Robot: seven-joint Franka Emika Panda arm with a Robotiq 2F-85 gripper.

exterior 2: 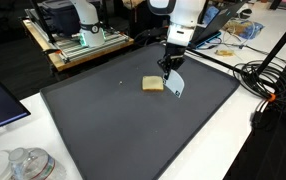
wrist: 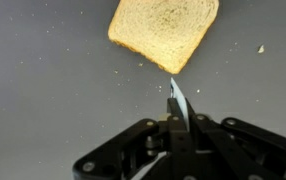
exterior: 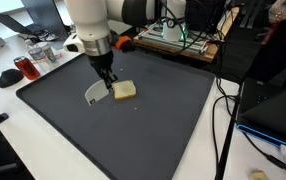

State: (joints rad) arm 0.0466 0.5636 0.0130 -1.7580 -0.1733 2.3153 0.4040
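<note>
A slice of toast [exterior: 124,90] lies on the dark grey mat [exterior: 163,120], and shows in both exterior views [exterior 2: 153,84]. My gripper [exterior: 105,76] stands just beside it, shut on a flat white spatula-like blade [exterior: 94,94] that hangs down over the mat [exterior 2: 123,130]. The blade [exterior 2: 175,85] sits right next to the toast's edge. In the wrist view the toast [wrist: 163,30] is at the top, and the blade [wrist: 176,100] shows edge-on between the closed fingers [wrist: 176,120], its tip close to the toast's corner. I cannot tell whether they touch.
A red cup [exterior: 26,68] and a glass jar [exterior: 45,55] stand off the mat's corner. Electronics on a rack [exterior: 173,35] sit behind. Cables [exterior 2: 268,80] and a laptop [exterior: 278,110] lie beside the mat. Glass lids [exterior 2: 28,165] are near one table edge.
</note>
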